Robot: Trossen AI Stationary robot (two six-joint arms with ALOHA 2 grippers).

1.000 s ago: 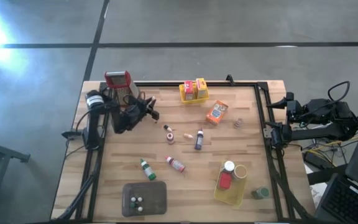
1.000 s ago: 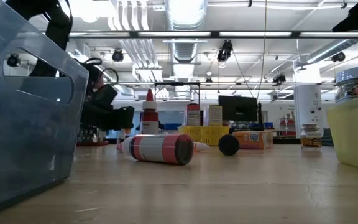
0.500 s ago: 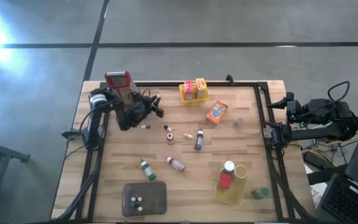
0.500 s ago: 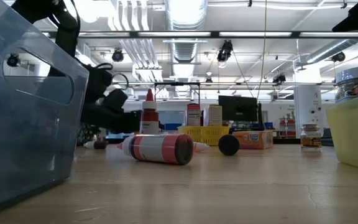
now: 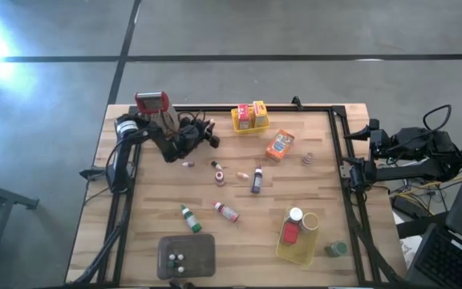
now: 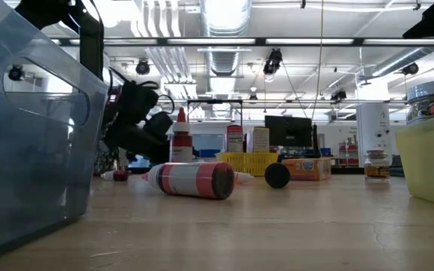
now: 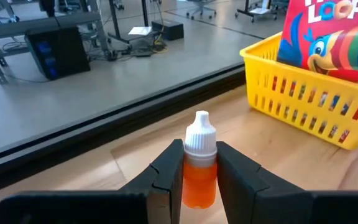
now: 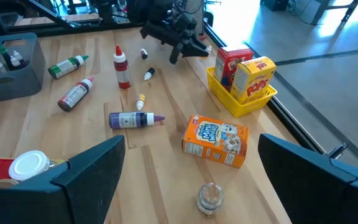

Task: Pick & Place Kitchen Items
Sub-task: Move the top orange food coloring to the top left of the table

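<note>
My left gripper [image 5: 208, 138] is over the far-left part of the table, between the red-handled grater [image 5: 154, 107] and the far yellow basket [image 5: 249, 119]. It is shut on a tiny orange bottle [image 7: 199, 177] with a white cap. Loose items lie mid-table on their sides: a purple bottle [image 5: 257, 180], a red bottle [image 5: 226, 211] and a green bottle [image 5: 189, 217]. An orange box [image 5: 280, 145], a small jar [image 5: 308, 159] and several tiny bottles [image 5: 218, 172] are there too. My right gripper [image 8: 191, 186] waits open at the table's right edge. My left gripper pinches the tiny bottle by its orange body [image 7: 199, 186], just below the white cap [image 7: 200, 132], between the two fingers [image 7: 169, 171]. The cap end sticks out past the fingertips. The bottle is lifted clear of the table.
A grey tray [image 5: 205, 255] with tiny bottles sits at the near edge. A second yellow basket [image 5: 298, 255] with a red jar stands near right, a green jar [image 5: 335, 249] beside it. The far basket holds cereal boxes [image 7: 334, 37]. A black frame rail runs along the table's sides.
My left gripper has sunk a little and moved toward the table's right and far edge, nearer the far yellow basket, tipping as it went. A tiny bottle that lay under it now shows on the table behind it.
</note>
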